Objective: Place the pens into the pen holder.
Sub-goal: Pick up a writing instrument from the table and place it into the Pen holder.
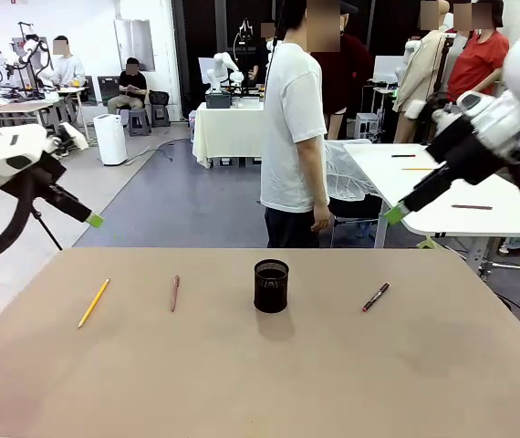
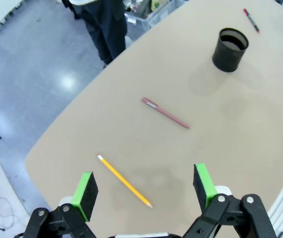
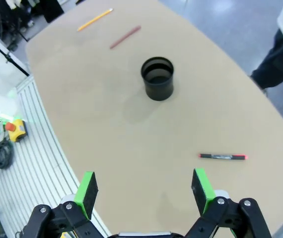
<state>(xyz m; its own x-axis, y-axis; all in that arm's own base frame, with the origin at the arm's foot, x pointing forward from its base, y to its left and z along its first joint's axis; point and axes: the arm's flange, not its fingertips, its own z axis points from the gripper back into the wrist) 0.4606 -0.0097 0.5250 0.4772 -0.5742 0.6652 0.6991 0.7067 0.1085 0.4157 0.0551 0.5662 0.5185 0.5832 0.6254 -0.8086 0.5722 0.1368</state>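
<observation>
On the tan table (image 1: 242, 365) a black mesh pen holder (image 1: 271, 286) (image 2: 230, 49) (image 3: 157, 78) stands upright near the middle. An orange-yellow pen (image 1: 93, 302) (image 2: 124, 180) (image 3: 95, 19) lies at the left, a reddish-brown pen (image 1: 175, 293) (image 2: 165, 112) (image 3: 125, 37) between it and the holder. A black pen with red ends (image 1: 376, 297) (image 2: 251, 20) (image 3: 223, 156) lies right of the holder. My left gripper (image 2: 145, 191) hangs open high above the yellow pen. High over the table, the right gripper (image 3: 145, 191) is open near the black pen. Both are empty.
A person in a white shirt (image 1: 294, 128) stands at the table's far edge, hands down. Behind at the right is a white table (image 1: 442, 196) with pens on it. In the right wrist view, cables and a tool (image 3: 2, 134) lie on the floor beside the table.
</observation>
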